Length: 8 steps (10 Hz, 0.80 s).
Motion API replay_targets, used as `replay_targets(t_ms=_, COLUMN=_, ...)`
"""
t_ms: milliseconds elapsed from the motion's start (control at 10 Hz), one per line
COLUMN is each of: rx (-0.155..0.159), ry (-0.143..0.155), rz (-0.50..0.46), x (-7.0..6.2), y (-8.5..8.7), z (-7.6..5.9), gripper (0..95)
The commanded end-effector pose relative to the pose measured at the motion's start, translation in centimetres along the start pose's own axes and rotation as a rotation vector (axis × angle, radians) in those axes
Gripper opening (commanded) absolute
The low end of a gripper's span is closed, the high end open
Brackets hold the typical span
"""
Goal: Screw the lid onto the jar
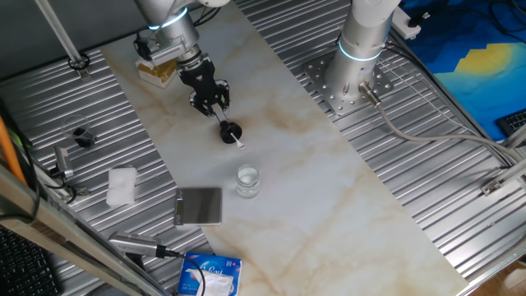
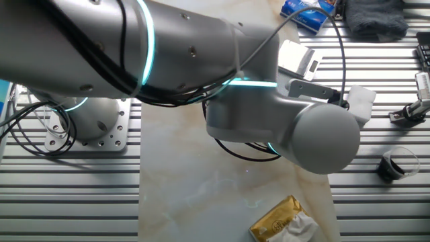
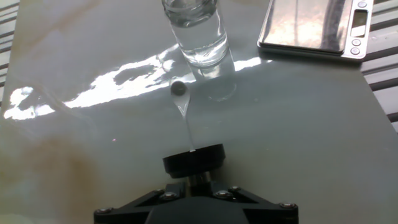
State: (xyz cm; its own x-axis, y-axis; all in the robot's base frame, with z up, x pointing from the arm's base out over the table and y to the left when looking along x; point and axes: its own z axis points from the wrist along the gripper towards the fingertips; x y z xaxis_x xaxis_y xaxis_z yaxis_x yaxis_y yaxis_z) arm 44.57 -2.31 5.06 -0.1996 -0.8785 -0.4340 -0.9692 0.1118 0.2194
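Lid (image 3: pixel 193 160) sits at the tip of the gripper (image 1: pixel 217 113), jaws seemingly closed on its stem, white bit pointing ahead. Best, I judge, to carry it level and centre it over the jar (image 3: pixel 197 28) before turning. That jar stands mid-table (image 1: pixel 329 205), apart from the lid, bare marble between; the grey scale (image 3: pixel 314 26) lies beside it, toward the table's edge.

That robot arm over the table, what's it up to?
It is putting a cap on a small jar. The gripper holds the black lid just above the marble tabletop. The clear glass jar stands open a little way off, beside a grey scale. The lid is not on the jar yet.
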Motion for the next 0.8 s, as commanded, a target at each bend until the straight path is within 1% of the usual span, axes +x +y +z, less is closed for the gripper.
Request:
replay_targets(t_ms=100, rx=0.002, ry=-0.007, rz=0.001, x=-0.01, y=-0.09, z=0.29, gripper=19.0)
replay_targets(t_ms=600, rx=0.011, ry=-0.01, rz=-0.003, x=0.06, y=-0.16, z=0.74, gripper=19.0)
replay_targets(t_ms=700, rx=0.012, ry=-0.01, rz=-0.004, x=0.07, y=-0.17, z=0.82, gripper=38.0)
replay_targets(t_ms=800, rx=0.014, ry=-0.011, rz=-0.007, x=0.09, y=-0.18, z=0.98, gripper=38.0)
